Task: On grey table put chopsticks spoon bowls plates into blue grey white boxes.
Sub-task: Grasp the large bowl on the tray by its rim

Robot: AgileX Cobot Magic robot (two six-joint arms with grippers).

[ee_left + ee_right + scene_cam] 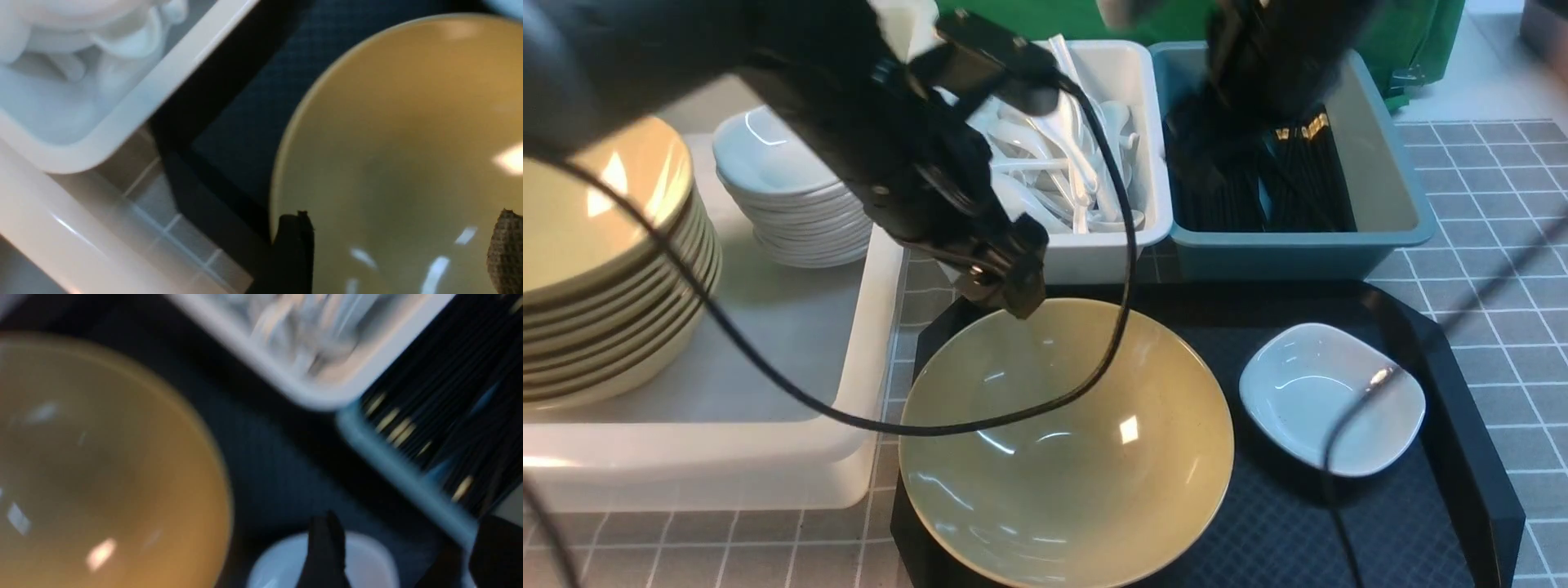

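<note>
Grey tiled counter (1486, 269), referenced to the black tray (1470, 457): yellow-green bowl (1066, 441) sits upright and empty on the tray's left half, small white dish (1331, 396) on its right half, big white box (874, 327) just off the tray's left edge. The left fingers (294, 249) are apart and empty over the bowl's far rim, one at the rim line, one over the inside, so the left arm is nearer; the bowl is round with no long axis, glossy and wide-flared. The right fingers (325, 555) are also apart and empty, above the tray's far-right side; that view is blurred.
</note>
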